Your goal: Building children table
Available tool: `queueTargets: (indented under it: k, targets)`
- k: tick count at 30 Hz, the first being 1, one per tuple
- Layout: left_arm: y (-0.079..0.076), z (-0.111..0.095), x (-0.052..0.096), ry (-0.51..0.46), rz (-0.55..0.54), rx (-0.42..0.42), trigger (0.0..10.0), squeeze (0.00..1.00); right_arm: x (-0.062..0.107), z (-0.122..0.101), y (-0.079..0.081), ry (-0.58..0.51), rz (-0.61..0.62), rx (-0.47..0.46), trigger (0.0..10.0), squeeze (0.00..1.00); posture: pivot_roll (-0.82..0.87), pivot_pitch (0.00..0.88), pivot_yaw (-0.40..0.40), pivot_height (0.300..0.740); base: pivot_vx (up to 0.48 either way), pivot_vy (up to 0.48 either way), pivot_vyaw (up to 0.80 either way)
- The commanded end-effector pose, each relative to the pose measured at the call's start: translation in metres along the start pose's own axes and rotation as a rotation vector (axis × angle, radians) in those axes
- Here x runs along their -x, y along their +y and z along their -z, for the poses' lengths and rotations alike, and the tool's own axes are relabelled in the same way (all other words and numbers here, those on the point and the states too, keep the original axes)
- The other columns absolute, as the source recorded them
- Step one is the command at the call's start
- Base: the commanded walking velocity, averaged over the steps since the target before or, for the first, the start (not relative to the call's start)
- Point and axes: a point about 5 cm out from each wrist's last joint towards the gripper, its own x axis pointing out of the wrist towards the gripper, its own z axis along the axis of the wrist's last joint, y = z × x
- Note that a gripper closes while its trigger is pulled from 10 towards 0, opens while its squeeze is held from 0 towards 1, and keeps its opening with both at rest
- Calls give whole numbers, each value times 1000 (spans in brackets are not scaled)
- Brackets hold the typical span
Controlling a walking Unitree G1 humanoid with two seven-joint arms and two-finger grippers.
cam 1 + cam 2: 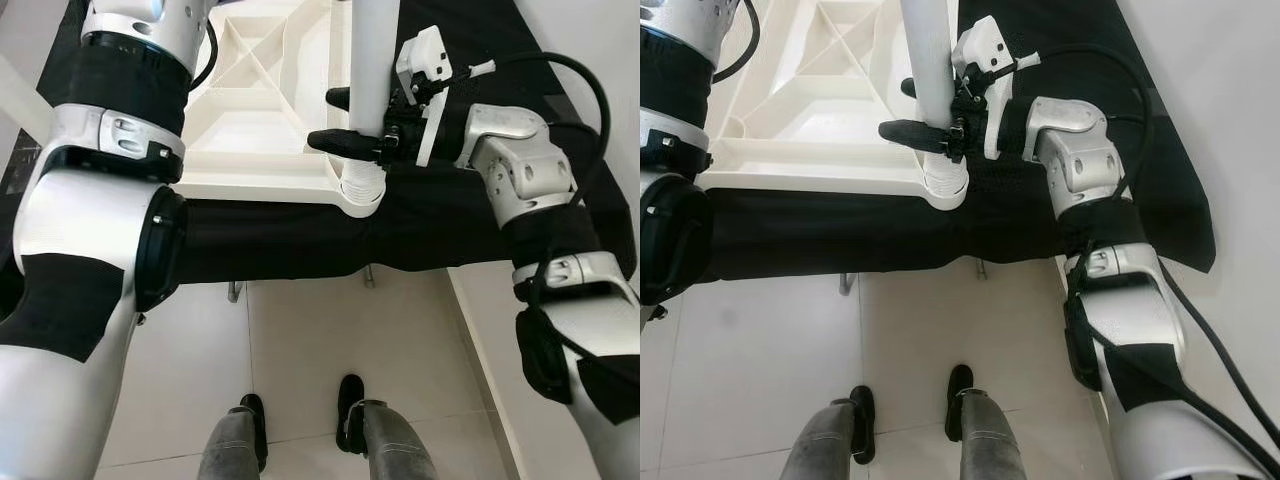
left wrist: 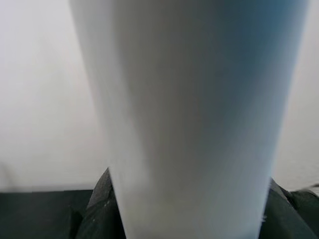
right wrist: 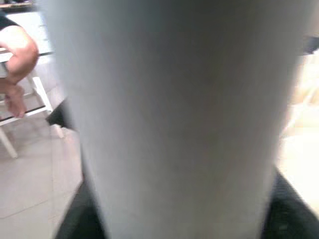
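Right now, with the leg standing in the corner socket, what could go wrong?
1. The white leg stands in the corner socket of the upturned tabletop; if it is not fully seated, letting go might tip it.
2. The right gripper clamps the leg low down, so a sideways pull could drag the tabletop across the black cloth.

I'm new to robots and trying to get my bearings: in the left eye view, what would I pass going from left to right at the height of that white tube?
Left arm → upturned white tabletop → white table leg → right gripper, jaws closed on the leg → right arm.
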Motion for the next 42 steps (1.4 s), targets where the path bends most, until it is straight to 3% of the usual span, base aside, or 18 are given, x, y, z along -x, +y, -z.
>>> queueTargets:
  k: [1, 12, 13, 14, 15, 16, 20, 21, 24, 25, 30, 32, 38, 42]
  targets:
    - [-14, 13, -29, 35, 105, 3, 0, 0, -30, -9, 14, -11, -113, 42, 0, 0, 11, 328, 19, 740, 0, 0, 0]
    - [-16, 16, -36, 49, 138, -12, 0, 0, -33, -2, 8, -7, -39, 15, 0, 0, 9, 329, 25, 740, 0, 0, 0]
    - [-15, 16, -36, 47, 124, -13, 1059, 0, -34, 1, 6, -13, 10, 1, 0, 0, 5, 329, 26, 740, 0, 0, 0]
    - [-14, 17, -35, 46, 115, -13, 6078, 1000, -34, 2, 4, -16, 43, -9, 0, 0, 5, 329, 26, 740, 0, 0, 0]
    - [-14, 17, -35, 46, 115, -13, 6078, 1000, -34, 2, 4, -16, 43, -9, 0, 0, 5, 329, 26, 740, 0, 0, 0]
    - [-8, 16, -34, 46, 33, -20, 10000, 1000, -34, 6, 0, -11, 143, -20, 0, 0, 1, 331, 23, 740, 0, 0, 0]
    - [-3, 15, -32, 39, -36, -22, 10000, 1000, -32, 10, -3, -5, 235, -25, 0, 0, 0, 332, 20, 740, 0, 0, 0]
    - [-1, 14, -31, 35, -59, -27, 10000, 725, -31, 13, -5, 3, 285, -23, 0, 0, 0, 335, 17, 740, 0, 0, 0]
    - [0, 13, -30, 33, -70, -30, 10000, 725, -31, 14, -5, 8, 314, -20, 0, 0, 0, 335, 17, 740, 0, 0, 0]
    - [2, 13, -28, 30, -88, -26, 10000, 0, -30, 19, -3, 9, 361, -14, 0, 0, 0, 337, 16, 740, 0, 0, 0]
    - [6, 16, -19, 32, -124, -17, 10000, 0, -24, 31, 14, -29, 567, 14, 0, 0, 9, 345, 12, 740, 0, 0, 0]
    - [6, 17, -19, 33, -126, -18, 10000, 0, -24, 32, 15, -36, 584, 7, 0, 0, 9, 345, 12, 740, 0, 0, 0]
    - [8, 18, -16, 31, -146, -12, 10000, 0, -38, 47, 45, 32, 648, 24, 0, 0, 14, 348, 18, 740, 0, 0, 0]
    - [8, 18, -16, 26, -151, -10, 10000, 0, -45, 47, 50, 56, 676, 1, 0, 0, 16, 347, 19, 740, 0, 0, 0]
